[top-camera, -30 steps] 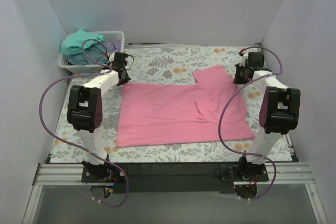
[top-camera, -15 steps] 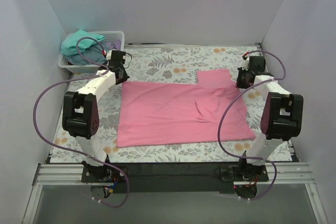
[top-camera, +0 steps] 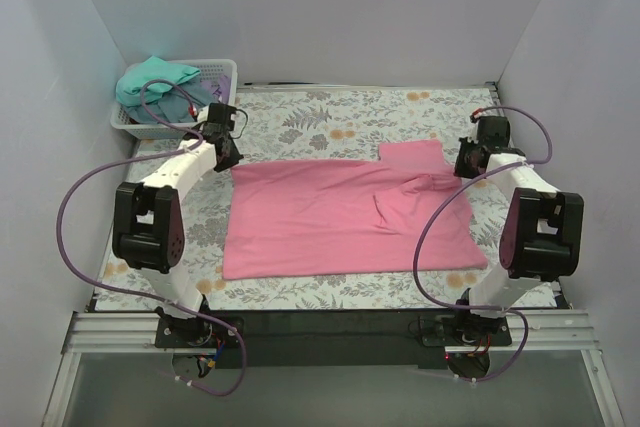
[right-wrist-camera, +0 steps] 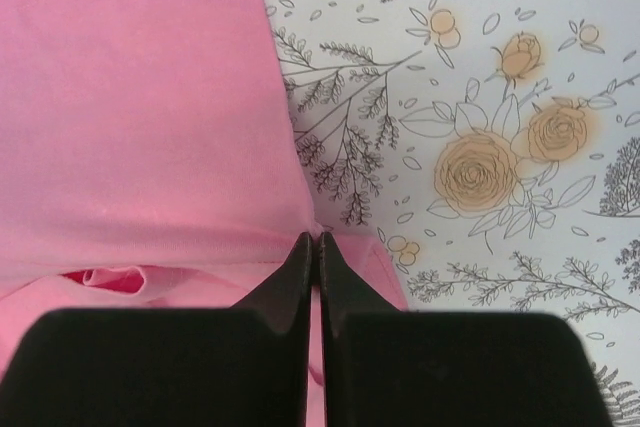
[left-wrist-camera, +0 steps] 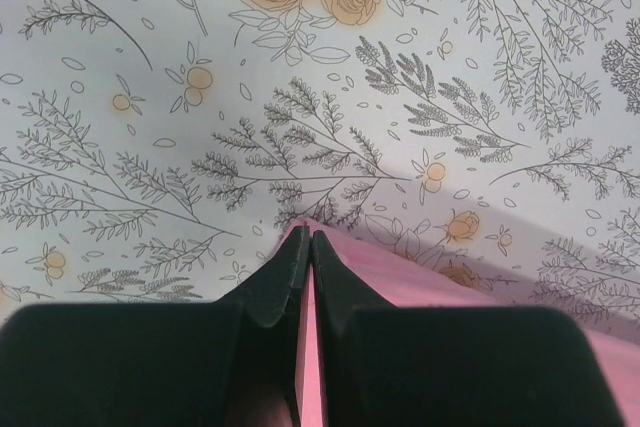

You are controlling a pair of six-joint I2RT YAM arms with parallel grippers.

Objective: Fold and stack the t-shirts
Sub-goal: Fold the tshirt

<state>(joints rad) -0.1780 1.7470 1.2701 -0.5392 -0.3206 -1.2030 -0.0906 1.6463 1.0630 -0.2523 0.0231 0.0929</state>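
The pink t-shirt (top-camera: 340, 215) lies spread across the flowered table, with a wrinkle near its right middle and a sleeve flap at the far right. My left gripper (top-camera: 232, 159) is shut on the shirt's far left corner; in the left wrist view the pink cloth (left-wrist-camera: 400, 272) runs between the closed fingers of the gripper (left-wrist-camera: 307, 234). My right gripper (top-camera: 463, 165) is shut on the far right edge by the sleeve; the right wrist view shows the pink cloth (right-wrist-camera: 150, 117) pinched at the gripper's tip (right-wrist-camera: 313, 238). Teal and grey-blue t-shirts (top-camera: 152, 87) lie heaped in the basket.
The white lattice basket (top-camera: 215, 75) stands at the far left corner, just behind my left gripper. Purple cables loop beside both arms. The flowered cloth (top-camera: 330, 117) covers the table, with walls close on three sides.
Both grippers have moved outward and toward me, pulling the shirt's far edge. The raised right sleeve flap has been drawn down and flatter, and the far edge now bunches into folds near my right gripper.
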